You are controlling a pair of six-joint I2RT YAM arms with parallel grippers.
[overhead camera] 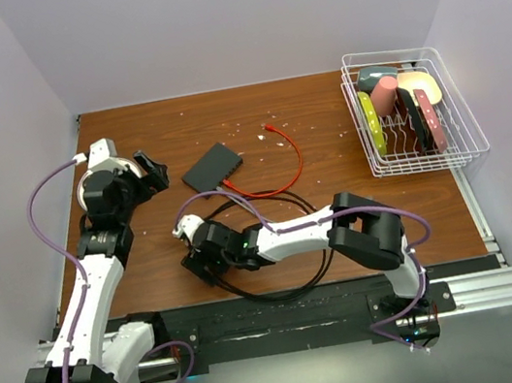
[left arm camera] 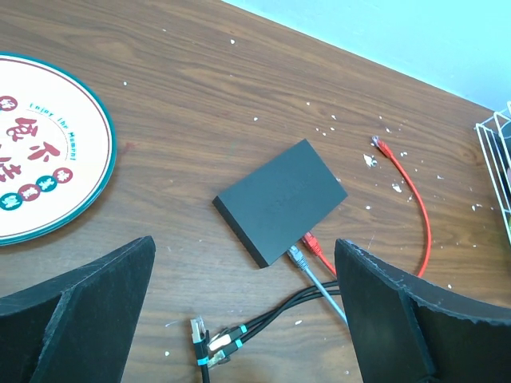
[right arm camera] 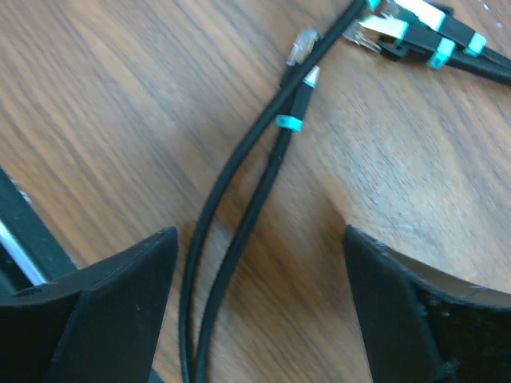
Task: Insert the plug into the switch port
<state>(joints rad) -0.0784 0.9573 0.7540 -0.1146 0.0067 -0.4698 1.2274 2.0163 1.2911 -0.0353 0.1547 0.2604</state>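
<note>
Switch [overhead camera: 213, 167]: one, flat black box, on the table left of centre, ahead of the left gripper [left arm camera: 246, 271]; two plugs seated in its near edge, a red plug [left arm camera: 310, 240] and a grey plug [left arm camera: 296, 254]. Red cable [overhead camera: 299, 157]: one, looped right of the switch, far end loose. Black cables [right arm camera: 257, 199]: two, between the fingers of the right gripper [right arm camera: 259, 239], jaws apart, nothing clamped; loose plugs [right arm camera: 303, 46] at their ends, four. Left gripper: jaws wide, holding nothing. Plate [left arm camera: 48, 144]: one. Basket [overhead camera: 424, 166]: one, far right.
</note>
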